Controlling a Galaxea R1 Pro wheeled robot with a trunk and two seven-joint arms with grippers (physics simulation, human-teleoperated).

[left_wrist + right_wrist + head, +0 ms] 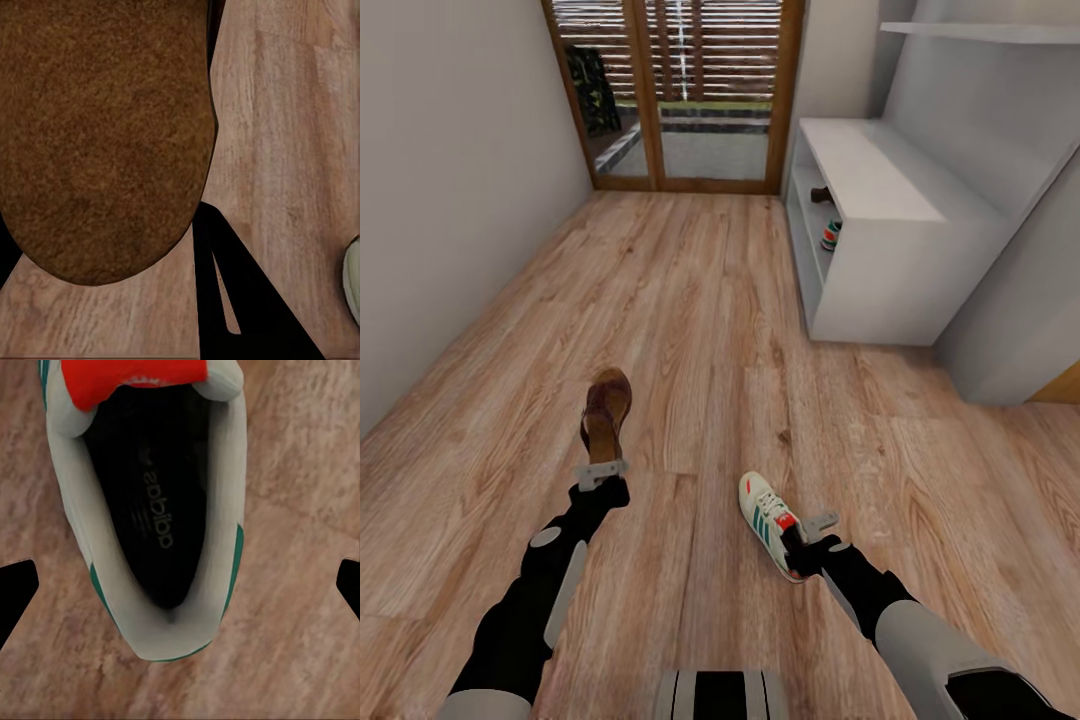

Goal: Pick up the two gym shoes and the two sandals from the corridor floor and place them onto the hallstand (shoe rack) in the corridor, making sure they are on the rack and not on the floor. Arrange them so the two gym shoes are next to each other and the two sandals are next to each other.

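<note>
The shoe rack point(880, 235) stands by the wall, well apart from the robot, and one gym shoe point(830, 236) and one brown sandal point(821, 195) sit inside its open shelves already. One shoe lies on the corridor floor point(700, 330), far from the rack and near the robot. The left pincer point(601, 473) is at the heel of the other sandal point(606, 410); the left wrist view shows the sandal's tan insole point(105, 135) very close, and the pincer has it off the floor. The right pincer point(812, 530) is over the heel end of the other gym shoe point(768, 515). It is wide, with one dark fingertip point(16, 585) on each side of the shoe's heel point(157, 630), not touching it. I think the right arm reaches down while the left holds the sandal, so both shoes can go to the rack in one trip.
</note>
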